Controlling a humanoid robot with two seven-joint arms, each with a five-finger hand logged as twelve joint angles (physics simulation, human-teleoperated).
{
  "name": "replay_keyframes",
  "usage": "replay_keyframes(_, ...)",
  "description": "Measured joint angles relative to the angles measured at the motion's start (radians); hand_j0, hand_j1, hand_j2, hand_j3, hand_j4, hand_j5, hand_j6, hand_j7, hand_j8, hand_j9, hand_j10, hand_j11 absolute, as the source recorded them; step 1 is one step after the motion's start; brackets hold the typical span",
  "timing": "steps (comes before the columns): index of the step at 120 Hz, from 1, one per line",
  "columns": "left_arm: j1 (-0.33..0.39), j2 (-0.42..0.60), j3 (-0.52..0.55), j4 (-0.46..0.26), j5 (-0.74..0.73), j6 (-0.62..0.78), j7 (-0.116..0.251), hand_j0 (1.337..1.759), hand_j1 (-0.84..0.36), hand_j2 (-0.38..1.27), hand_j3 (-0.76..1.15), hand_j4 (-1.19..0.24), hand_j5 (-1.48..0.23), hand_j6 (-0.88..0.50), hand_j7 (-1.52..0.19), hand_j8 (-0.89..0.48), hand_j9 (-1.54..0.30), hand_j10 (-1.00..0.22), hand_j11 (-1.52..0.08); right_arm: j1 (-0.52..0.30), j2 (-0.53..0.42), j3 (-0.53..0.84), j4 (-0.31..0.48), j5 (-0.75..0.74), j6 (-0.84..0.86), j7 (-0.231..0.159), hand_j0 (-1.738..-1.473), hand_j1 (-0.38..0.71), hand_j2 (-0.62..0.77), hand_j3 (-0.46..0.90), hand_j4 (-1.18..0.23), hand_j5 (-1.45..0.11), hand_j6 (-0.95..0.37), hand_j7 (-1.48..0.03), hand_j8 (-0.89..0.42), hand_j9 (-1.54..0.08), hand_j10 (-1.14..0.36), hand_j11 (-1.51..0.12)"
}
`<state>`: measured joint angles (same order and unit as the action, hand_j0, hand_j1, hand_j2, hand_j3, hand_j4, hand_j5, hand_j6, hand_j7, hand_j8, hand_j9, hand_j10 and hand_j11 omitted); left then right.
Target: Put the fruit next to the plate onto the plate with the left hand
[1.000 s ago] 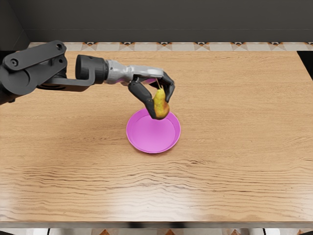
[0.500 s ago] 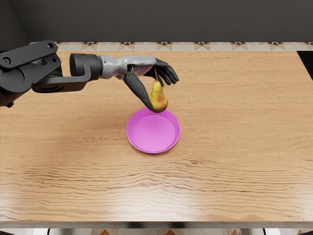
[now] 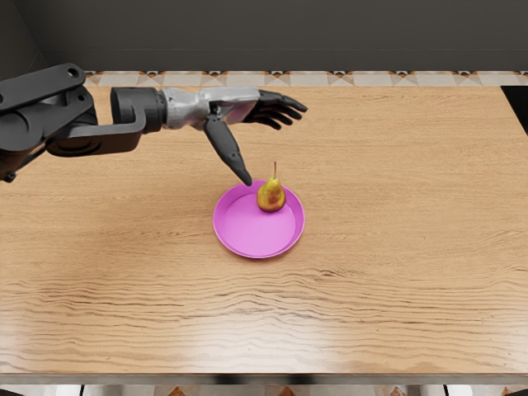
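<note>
The left hand (image 3: pixel 247 111) is spread wide and holds nothing. Its fingers (image 3: pixel 285 107) reach out flat toward the right, while the thumb (image 3: pixel 231 153) points down at the plate (image 3: pixel 247 229), its tip just beside the far rim and apart from the pear (image 3: pixel 271 196). The pear stands upright in the far part of the pink plate, stem up. The plate sits near the middle of the wooden table (image 3: pixel 396 239).
</note>
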<state>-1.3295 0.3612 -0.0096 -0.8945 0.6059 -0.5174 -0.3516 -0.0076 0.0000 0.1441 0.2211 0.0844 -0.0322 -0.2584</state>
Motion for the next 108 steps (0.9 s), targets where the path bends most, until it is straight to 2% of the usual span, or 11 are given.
replay_keyframes(9, -0.001, 0.024, -0.001, -0.016, -0.066, -0.048, 0.004, 1.658, 0.22, 0.03, 0.00, -0.11, -0.15, -0.11, -0.15, -0.11, -0.14, -0.11, -0.14, 0.000, 0.000, 0.000, 0.001, 0.000, 0.000, 0.000, -1.658, -0.31, -0.01, 0.00, -0.03, -0.04, -0.03, -0.04, -0.03, -0.04, -0.03, -0.04)
replay_keyframes(15, 0.005, 0.061, 0.000, -0.030, -0.117, -0.065, 0.027, 1.658, 0.25, 0.02, 0.00, -0.09, -0.11, -0.08, -0.11, -0.08, -0.11, -0.08, -0.11, 0.000, 0.000, 0.000, 0.002, 0.000, 0.000, 0.000, -1.658, -0.31, -0.01, 0.00, -0.03, -0.04, -0.03, -0.04, -0.03, -0.04, -0.03, -0.04)
replay_keyframes(26, 0.072, 0.150, 0.002, -0.105, -0.292, -0.082, 0.144, 1.658, 0.29, 0.02, 0.00, -0.06, -0.07, -0.05, -0.07, -0.05, -0.07, -0.05, -0.07, 0.000, 0.000, 0.000, 0.004, 0.000, 0.000, 0.001, -1.658, -0.31, -0.01, 0.00, -0.03, -0.04, -0.03, -0.04, -0.03, -0.04, -0.03, -0.04)
replay_keyframes(31, 0.095, 0.187, 0.001, -0.140, -0.364, -0.086, 0.185, 1.658, 0.30, 0.01, 0.00, -0.05, -0.06, -0.04, -0.06, -0.04, -0.06, -0.04, -0.06, 0.001, 0.000, 0.000, 0.004, 0.000, 0.000, 0.001, -1.658, -0.31, -0.01, 0.00, -0.03, -0.04, -0.03, -0.04, -0.03, -0.04, -0.03, -0.04)
replay_keyframes(39, 0.101, 0.246, 0.002, -0.196, -0.452, -0.089, 0.238, 1.658, 0.31, 0.01, 0.00, -0.03, -0.04, -0.03, -0.04, -0.03, -0.04, -0.03, -0.04, 0.001, 0.000, 0.000, 0.005, 0.000, 0.000, 0.002, -1.658, -0.31, -0.01, 0.00, -0.03, -0.04, -0.03, -0.04, -0.03, -0.04, -0.03, -0.04)
replay_keyframes(67, 0.134, 0.379, 0.008, -0.346, -0.664, -0.093, 0.389, 1.658, 0.34, 0.00, 0.00, -0.01, -0.01, -0.01, -0.01, -0.01, -0.01, -0.01, -0.01, 0.003, 0.000, 0.000, 0.007, 0.000, 0.000, 0.002, -1.658, -0.31, -0.01, 0.00, -0.03, -0.04, -0.03, -0.04, -0.03, -0.04, -0.03, -0.04)
replay_keyframes(77, 0.162, 0.428, 0.008, -0.371, -0.739, -0.093, 0.461, 1.658, 0.34, 0.00, 0.00, -0.01, -0.01, -0.01, -0.01, -0.01, -0.01, -0.01, -0.01, 0.003, 0.000, 0.000, 0.008, 0.000, 0.000, 0.002, -1.658, -0.31, -0.01, 0.00, -0.03, -0.04, -0.03, -0.04, -0.03, -0.04, -0.03, -0.04)
replay_keyframes(91, 0.179, 0.487, 0.007, -0.382, -0.844, -0.094, 0.592, 1.658, 0.34, 0.00, 0.00, -0.01, -0.01, -0.01, -0.01, -0.01, -0.01, -0.01, -0.01, 0.003, 0.000, 0.001, 0.009, 0.000, 0.000, 0.002, -1.658, -0.31, -0.01, 0.00, -0.03, -0.04, -0.03, -0.04, -0.03, -0.04, -0.03, -0.04)
replay_keyframes(98, 0.184, 0.541, 0.007, -0.384, -0.870, -0.094, 0.628, 1.658, 0.34, 0.00, 0.00, -0.01, -0.01, -0.01, -0.01, -0.01, -0.01, -0.01, -0.01, 0.003, 0.000, 0.001, 0.009, 0.000, 0.000, 0.002, -1.658, -0.31, -0.01, 0.00, -0.03, -0.04, -0.03, -0.04, -0.03, -0.04, -0.03, -0.04)
replay_keyframes(108, 0.203, 0.578, 0.007, -0.386, -0.889, -0.094, 0.654, 1.658, 0.34, 0.00, 0.00, -0.01, -0.01, -0.01, -0.01, -0.01, -0.01, -0.01, -0.01, 0.004, 0.000, 0.001, 0.009, 0.000, 0.000, 0.002, -1.658, -0.31, -0.01, 0.00, -0.03, -0.04, -0.03, -0.04, -0.03, -0.04, -0.03, -0.04)
